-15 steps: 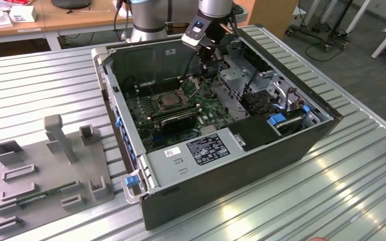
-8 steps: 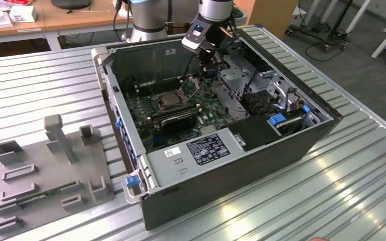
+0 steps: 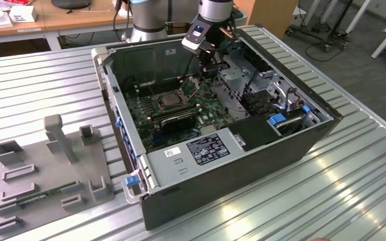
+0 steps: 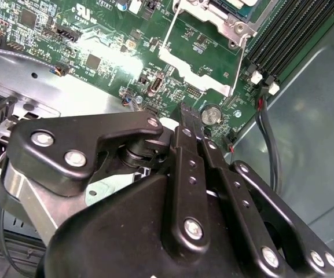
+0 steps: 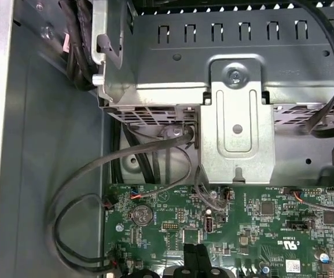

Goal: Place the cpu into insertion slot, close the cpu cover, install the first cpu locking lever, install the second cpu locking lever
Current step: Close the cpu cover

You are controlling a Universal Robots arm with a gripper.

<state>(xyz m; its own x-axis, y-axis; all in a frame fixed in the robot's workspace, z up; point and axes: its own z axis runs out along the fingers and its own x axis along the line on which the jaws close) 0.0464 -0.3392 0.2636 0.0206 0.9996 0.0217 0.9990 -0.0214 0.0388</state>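
The cpu (image 3: 169,102) appears to be sitting in the insertion slot (image 4: 227,17), so the first step is looking done. The cpu cover (image 4: 197,65) is lying swung open and the locking levers (image 4: 243,58) are standing unlatched. The claw (image 4: 184,110), pressed together and carrying nothing, is hovering over the motherboard (image 4: 97,35) just beside the cover.

1 case (image 3: 247,165), 1 mobo (image 3: 203,109), 1 insertion slot (image 3: 168,102), 1 jig (image 3: 45,173).

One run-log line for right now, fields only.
gripper: jaws shut, nothing held | position: over motherboard, near cpu cover | cpu cover: open
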